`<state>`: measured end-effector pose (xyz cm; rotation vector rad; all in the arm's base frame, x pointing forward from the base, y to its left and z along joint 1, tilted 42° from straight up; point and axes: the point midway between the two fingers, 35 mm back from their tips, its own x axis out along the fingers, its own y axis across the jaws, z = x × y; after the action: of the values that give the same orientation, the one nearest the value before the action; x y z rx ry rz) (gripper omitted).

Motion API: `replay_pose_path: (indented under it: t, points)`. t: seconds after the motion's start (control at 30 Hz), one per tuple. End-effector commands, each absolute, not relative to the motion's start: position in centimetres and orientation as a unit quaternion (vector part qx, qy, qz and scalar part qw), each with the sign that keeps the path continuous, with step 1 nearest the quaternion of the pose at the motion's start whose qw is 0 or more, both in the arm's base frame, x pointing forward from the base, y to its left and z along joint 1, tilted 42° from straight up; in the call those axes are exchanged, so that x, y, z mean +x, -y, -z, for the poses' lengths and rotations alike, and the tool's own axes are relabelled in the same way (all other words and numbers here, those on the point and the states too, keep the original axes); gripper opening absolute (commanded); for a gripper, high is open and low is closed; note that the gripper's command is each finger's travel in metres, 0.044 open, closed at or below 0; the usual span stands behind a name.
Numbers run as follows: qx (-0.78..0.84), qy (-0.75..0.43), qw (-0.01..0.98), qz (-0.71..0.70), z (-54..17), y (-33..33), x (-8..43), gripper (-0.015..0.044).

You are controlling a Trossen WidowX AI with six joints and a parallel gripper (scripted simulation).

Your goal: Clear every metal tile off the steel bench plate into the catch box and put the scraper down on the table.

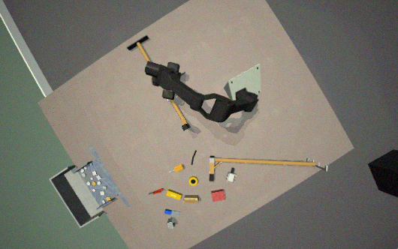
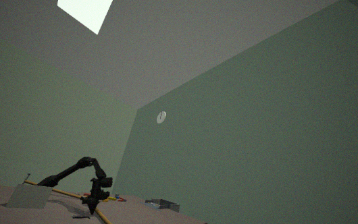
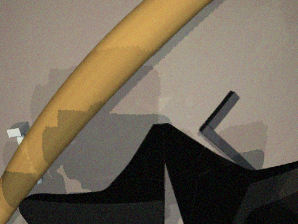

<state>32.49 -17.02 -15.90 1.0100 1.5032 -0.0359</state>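
Several small tiles (image 1: pixel 94 172), mostly pale and some orange, lie on the bluish bench plate (image 1: pixel 110 184) at the lower left. The catch box (image 1: pixel 71 199) (image 2: pixel 171 206) adjoins its outer end. A long orange-brown handle with a wide black head (image 1: pixel 138 43) runs under the arm; its shaft (image 1: pixel 178 112) (image 2: pixel 102 216) (image 3: pixel 100 65) ends in a black cap. A second long-handled tool (image 1: pixel 263 162) (image 2: pixel 65 193) lies at the right. My gripper (image 2: pixel 92 213) (image 3: pixel 160 131) is shut and empty, pointing down near the first handle. Its fingertips are hidden in the top view; I cannot tell their exact height.
A black bent rod (image 2: pixel 81 217) (image 3: pixel 205 129) lies near my fingertips. A pale slab (image 1: pixel 245 82) (image 2: pixel 30 196) stands by the arm's base. Small items, including a yellow ring (image 1: pixel 193 177), a red block (image 1: pixel 218 195) and a yellow block (image 1: pixel 173 194), lie between the plate and the second tool.
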Motion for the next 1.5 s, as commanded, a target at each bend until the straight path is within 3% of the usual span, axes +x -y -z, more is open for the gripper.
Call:
replay_pose_path:
  t: [0.0,1.47]
  points:
    - [0.441,-0.651,0.618,0.016,15.8,17.2,33.1,0.0]
    - [0.441,-0.65,0.619,0.016,15.8,17.1,37.5,0.0]
